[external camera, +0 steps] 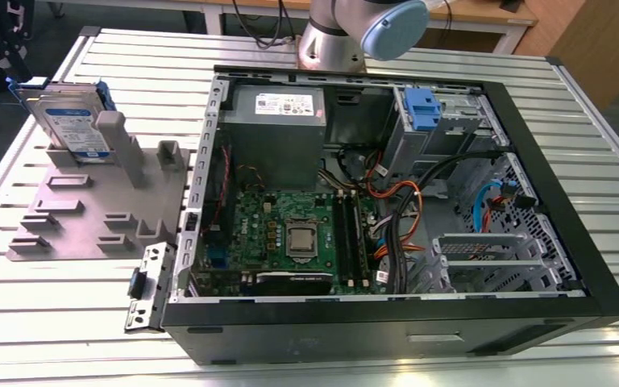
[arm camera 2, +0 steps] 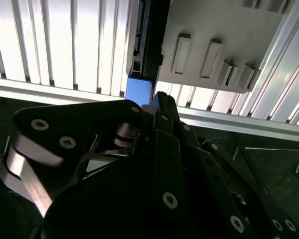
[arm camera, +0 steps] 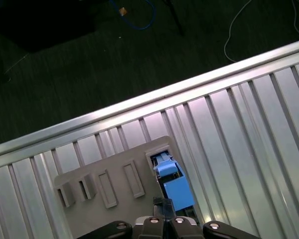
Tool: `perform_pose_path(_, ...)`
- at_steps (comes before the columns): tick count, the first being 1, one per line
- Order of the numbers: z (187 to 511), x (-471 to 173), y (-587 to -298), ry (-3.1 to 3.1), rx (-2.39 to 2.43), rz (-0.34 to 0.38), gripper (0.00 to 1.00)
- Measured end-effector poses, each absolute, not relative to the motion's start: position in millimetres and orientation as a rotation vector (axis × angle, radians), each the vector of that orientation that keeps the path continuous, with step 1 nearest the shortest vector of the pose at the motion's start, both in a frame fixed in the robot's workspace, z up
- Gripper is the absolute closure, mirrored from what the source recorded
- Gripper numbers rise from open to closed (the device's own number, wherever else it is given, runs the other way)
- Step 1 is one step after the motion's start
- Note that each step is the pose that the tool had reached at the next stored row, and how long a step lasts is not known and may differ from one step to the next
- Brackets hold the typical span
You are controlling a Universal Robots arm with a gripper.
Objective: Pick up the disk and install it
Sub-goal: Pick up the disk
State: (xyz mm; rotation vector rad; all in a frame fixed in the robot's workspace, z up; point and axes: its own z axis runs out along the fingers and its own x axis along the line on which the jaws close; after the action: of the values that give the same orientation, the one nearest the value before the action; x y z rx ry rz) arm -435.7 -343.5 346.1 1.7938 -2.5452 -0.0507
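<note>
The disk [external camera: 73, 121] stands upright in a slot at the far end of a grey holder [external camera: 84, 218], at the exterior view's left. It is silver with a white-and-blue label and blue rails. In the first wrist view I look down on its blue upper edge [arm camera: 173, 185] in the holder [arm camera: 114, 204]. My gripper [arm camera: 162, 203] hangs above that edge, shut, apart from it and with nothing held. In the second wrist view the black fingers [arm camera 2: 162, 107] meet just before the disk's blue rail [arm camera 2: 138, 90].
An open computer case [external camera: 600, 298] lies on the slatted aluminium table [external camera: 62, 322], with the motherboard, cables and a metal drive cage [external camera: 454, 121] bearing a blue latch [external camera: 421, 109]. The arm's base [external camera: 337, 36] stands behind the case. The table's edge [arm camera: 139, 107] and dark floor lie just beyond the holder.
</note>
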Motion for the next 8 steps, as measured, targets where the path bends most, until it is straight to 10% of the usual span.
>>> perform_pose_path(8, 346.1, -435.9, -343.5, -2.472, 1.909, -0.048, 0.89)
